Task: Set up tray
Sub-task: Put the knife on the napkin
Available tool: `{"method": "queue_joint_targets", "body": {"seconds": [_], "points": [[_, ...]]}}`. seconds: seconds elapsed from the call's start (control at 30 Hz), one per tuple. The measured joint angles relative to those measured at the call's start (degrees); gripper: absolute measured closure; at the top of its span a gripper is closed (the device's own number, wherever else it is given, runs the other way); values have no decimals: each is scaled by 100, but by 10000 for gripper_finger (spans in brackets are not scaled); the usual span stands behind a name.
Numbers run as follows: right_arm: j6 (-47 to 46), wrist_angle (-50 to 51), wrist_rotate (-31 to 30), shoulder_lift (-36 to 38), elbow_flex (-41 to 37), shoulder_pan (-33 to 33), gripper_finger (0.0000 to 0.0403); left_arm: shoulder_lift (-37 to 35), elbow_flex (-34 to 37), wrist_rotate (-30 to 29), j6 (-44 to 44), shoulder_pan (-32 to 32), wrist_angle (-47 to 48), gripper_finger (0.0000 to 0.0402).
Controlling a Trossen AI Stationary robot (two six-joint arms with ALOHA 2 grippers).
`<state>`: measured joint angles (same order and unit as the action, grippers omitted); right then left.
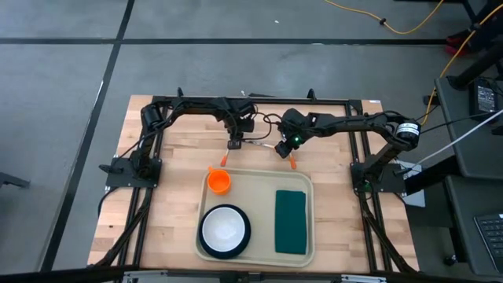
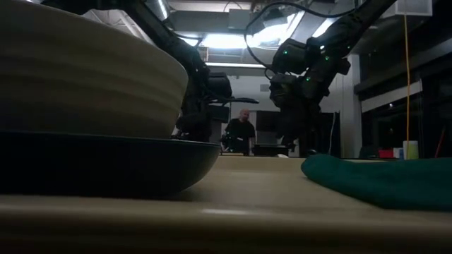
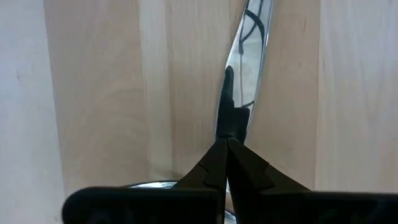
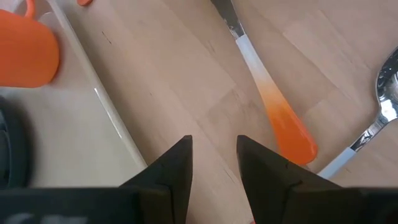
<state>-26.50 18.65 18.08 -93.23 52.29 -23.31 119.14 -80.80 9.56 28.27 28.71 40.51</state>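
A butcher-block table (image 1: 169, 149) is seen on a grey floor; in the low view a dim room w/ a seated person (image 2: 242, 131) is shown beyond. The cream tray (image 1: 253, 179) is set at the table's near middle. On it, left to right: orange cup (image 1: 218, 181) at its far-left corner, white bowl (image 1: 224, 229) on a dark plate (image 1: 244, 238), green napkin (image 1: 291, 222).

Behind the tray's far rim, the left gripper (image 1: 234, 144) is held w/ jaws closed on a knife blade (image 3: 244, 81), seen in its wrist view. The right gripper (image 1: 283, 148) is held w/ jaws narrowly apart, empty, above bare wood between the tray rim and an orange-handled utensil (image 4: 273, 104); a spoon (image 4: 384, 102) lies beyond.
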Motion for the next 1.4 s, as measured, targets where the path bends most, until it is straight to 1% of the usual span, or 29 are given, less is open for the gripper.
{"method": "queue_joint_targets", "body": {"seconds": [0.33,0.43,0.57,0.73,0.9,1.0,1.07,1.17,1.4], "points": [[-20,101,-3,0,-2,0,272,8,162,48,-48,0,-204,400],[25,445,-231,0,-2,0,272,12,167,58,-63,-4,-234,400],[483,626,-592,-2,-6,-2,272,17,173,135,-63,-4,-264,400],[1340,846,-728,-86,244,27,271,21,173,211,-68,-9,-310,400],[2551,1613,-811,-466,695,157,271,21,178,221,-68,-9,-313,400],[3044,1907,-833,-776,924,260,271,21,178,220,-94,-9,-313,400],[3268,2059,-985,-948,1029,311,271,21,178,211,-105,-9,-313,400],[3355,2095,-1343,-1087,1163,356,271,21,178,209,-111,-9,-313,400],[3616,1984,-1491,-1137,1292,345,271,21,178,214,-111,-9,-310,400]]}}
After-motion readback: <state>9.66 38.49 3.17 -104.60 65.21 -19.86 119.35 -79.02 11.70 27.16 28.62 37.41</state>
